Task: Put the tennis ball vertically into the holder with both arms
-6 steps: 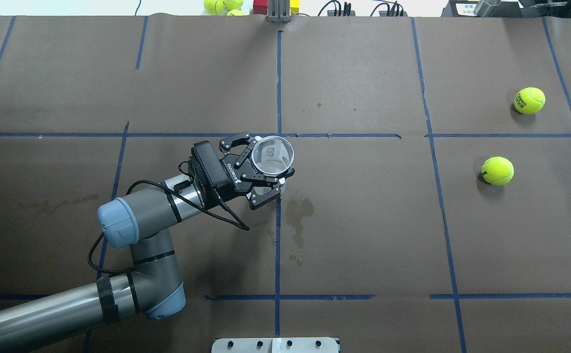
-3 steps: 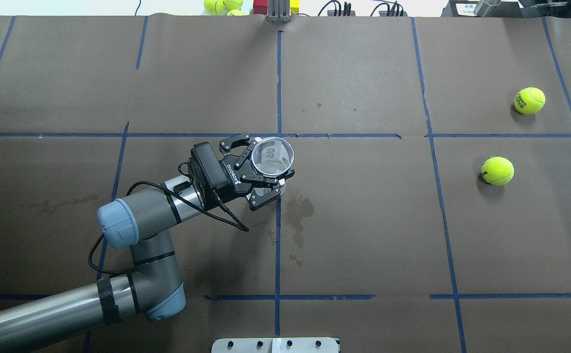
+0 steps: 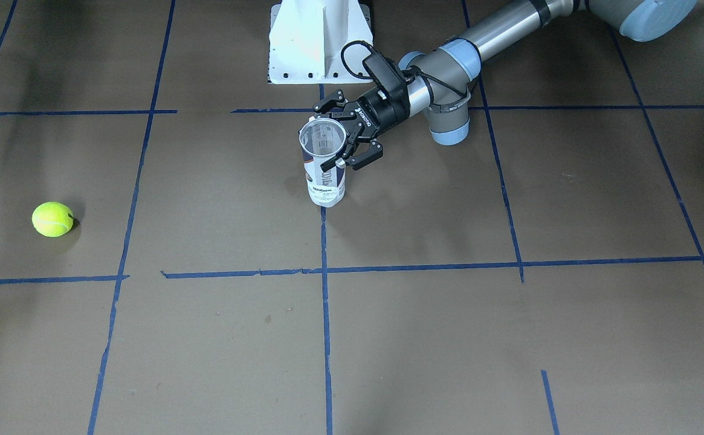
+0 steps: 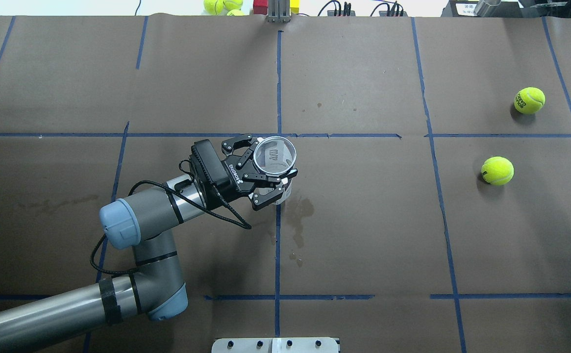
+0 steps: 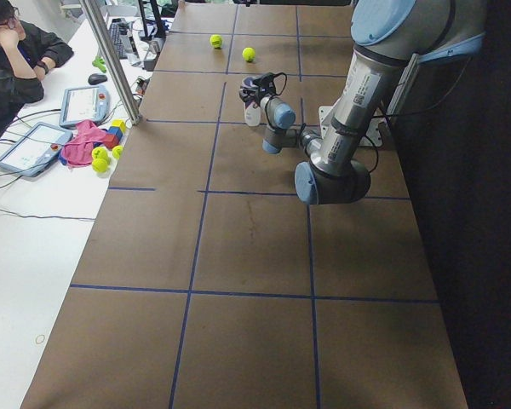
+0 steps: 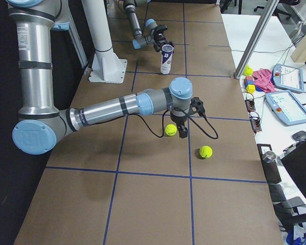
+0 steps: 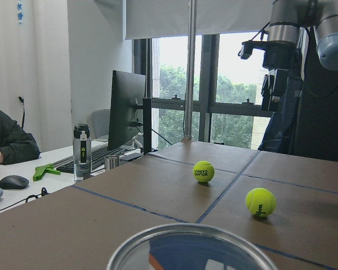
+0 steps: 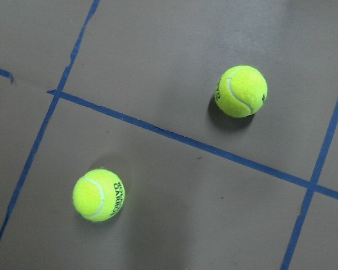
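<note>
Overhead exterior feed gives me the clearest look. The tube (image 4: pixel 275 157) stands upright on the table (image 4: pixel 363 235) with its open mouth facing up and its base on a blue tape line (image 4: pixel 278 88). My left gripper (image 4: pixel 261 172) reaches in from the side. Its black fingers (image 4: pixel 264 198) are clamped around the tube just under the metal rim, one on each side of the clear wall.

From the front-facing camera I see the same hold, high on the tube, with the white and navy label showing below the fingers.

Two tennis balls (image 4: pixel 497 170) lie well apart from the tube, off toward my right side, near each other but not touching.

My right gripper (image 6: pixel 183 133) hangs above those balls, pointing down, far from the tube. Whether its jaws are apart or together I cannot tell. The right wrist camera shows only the two balls on the paper beneath it.
</note>
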You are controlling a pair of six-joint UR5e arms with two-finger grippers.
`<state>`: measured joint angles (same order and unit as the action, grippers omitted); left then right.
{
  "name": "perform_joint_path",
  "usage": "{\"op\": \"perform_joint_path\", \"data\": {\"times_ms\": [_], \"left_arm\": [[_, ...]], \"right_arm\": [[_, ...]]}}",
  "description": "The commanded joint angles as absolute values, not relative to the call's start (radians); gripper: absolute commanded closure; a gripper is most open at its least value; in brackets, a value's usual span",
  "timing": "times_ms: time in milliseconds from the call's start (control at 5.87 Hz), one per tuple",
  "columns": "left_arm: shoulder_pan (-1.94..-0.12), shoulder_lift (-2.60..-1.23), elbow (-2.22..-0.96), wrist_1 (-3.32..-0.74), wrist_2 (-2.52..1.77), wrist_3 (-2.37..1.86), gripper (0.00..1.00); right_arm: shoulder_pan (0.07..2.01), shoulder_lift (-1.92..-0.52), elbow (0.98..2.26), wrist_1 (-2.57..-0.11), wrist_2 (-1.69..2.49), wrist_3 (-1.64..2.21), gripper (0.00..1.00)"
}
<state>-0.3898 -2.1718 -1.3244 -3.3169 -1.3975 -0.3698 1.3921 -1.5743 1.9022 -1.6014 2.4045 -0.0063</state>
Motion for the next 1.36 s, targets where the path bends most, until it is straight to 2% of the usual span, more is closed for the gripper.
{"op": "perform_joint_path", "data": {"times_ms": [0,341,511,852,1193], "left_arm": [[-0.390,-2.169,-1.324,-3.316,-1.393,-0.394,0.22],[-0.388,-2.177,-1.324,-3.315,-1.376,-0.394,0.22],[-0.388,-2.177,-1.324,-3.315,-1.376,-0.394,0.21],[-0.388,-2.178,-1.325,-3.316,-1.376,-0.394,0.21],[-0.388,-2.178,-1.325,-3.315,-1.376,-0.394,0.21]], "right_arm": [[1.268,-1.547,1.939,-1.621,2.379,0.143,0.00],[1.151,-1.593,1.947,-1.463,2.216,0.298,0.00],[1.120,-1.609,1.889,-1.365,2.179,0.310,0.00],[1.016,-1.602,1.856,-1.219,2.172,0.457,0.00],[0.986,-1.573,1.800,-1.204,2.140,0.457,0.00]]}}
